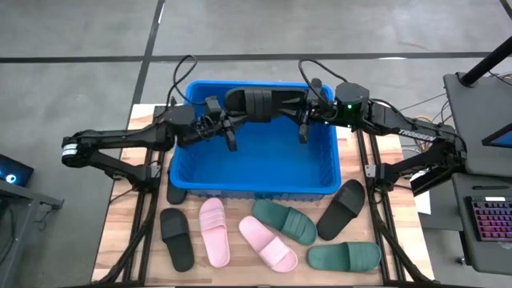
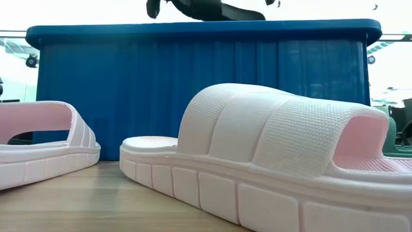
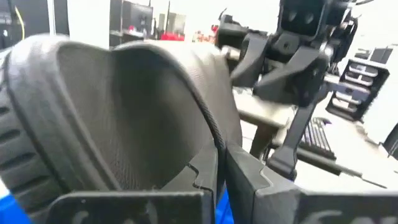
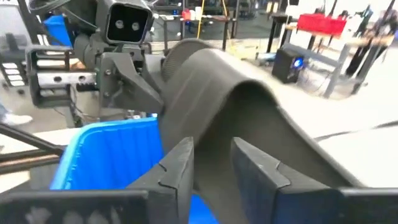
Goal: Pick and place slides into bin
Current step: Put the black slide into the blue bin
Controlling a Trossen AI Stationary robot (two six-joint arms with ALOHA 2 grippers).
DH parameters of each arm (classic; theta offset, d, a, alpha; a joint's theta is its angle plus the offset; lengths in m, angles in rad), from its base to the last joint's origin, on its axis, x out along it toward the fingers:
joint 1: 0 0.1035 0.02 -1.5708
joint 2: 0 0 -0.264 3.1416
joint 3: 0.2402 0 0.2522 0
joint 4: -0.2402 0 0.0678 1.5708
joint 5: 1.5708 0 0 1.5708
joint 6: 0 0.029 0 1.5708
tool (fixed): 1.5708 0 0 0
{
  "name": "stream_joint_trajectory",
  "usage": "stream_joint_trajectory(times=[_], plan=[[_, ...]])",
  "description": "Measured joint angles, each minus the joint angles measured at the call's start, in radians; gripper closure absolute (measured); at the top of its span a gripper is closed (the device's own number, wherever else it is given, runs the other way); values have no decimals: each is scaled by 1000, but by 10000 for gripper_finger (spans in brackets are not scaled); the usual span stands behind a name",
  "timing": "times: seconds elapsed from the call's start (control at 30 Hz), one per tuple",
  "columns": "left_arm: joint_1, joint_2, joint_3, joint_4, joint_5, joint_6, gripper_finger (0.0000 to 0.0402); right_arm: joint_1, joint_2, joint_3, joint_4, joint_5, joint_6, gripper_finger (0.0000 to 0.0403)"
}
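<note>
The bright blue bin [image 1: 254, 186] [image 2: 193, 90] stands mid-table. A black slide [image 1: 256, 102] [image 2: 212, 9] [image 4: 236, 118] hangs level above the bin's far part, between my two grippers. My left gripper [image 1: 227, 114] [image 3: 221, 168] comes from the table's left and is shut on the slide's left end. My right gripper [image 1: 307, 110] [image 4: 212, 174] comes from the right; its fingers stand apart on either side of the slide's right end. My left gripper pinches an edge of the black slide [image 3: 210, 144] between its two fingers, at the slide's left end. The fingers come level from the table's left. The slide is lifted clear above the bin, roughly level. I cannot tell whether my right gripper touches the slide.
On the table in front of the bin lie several slides: two black [image 1: 176, 238] [image 1: 342, 210], two pink [image 1: 214, 230] [image 1: 268, 242] and two green [image 1: 286, 222] [image 1: 344, 256]. One more black slide [image 1: 174, 194] lies at the bin's near left corner. A pink slide [image 2: 257, 148] fills the low view.
</note>
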State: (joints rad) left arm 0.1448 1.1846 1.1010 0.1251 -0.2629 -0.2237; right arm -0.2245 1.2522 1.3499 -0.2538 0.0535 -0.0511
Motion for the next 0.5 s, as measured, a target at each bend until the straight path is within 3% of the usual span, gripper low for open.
stream_joint_trajectory(times=[0.2, 0.43, 0.5], plan=[[3, -63, -8, -89, 28, -68, 401, 3, -31, 0, 5, 17, -216, 245], [31, -78, -14, -151, 117, -251, 401, 95, -23, 0, 12, 24, -758, 195], [41, -72, -15, -154, 160, -297, 401, 115, -13, 0, 21, 28, -830, 189]])
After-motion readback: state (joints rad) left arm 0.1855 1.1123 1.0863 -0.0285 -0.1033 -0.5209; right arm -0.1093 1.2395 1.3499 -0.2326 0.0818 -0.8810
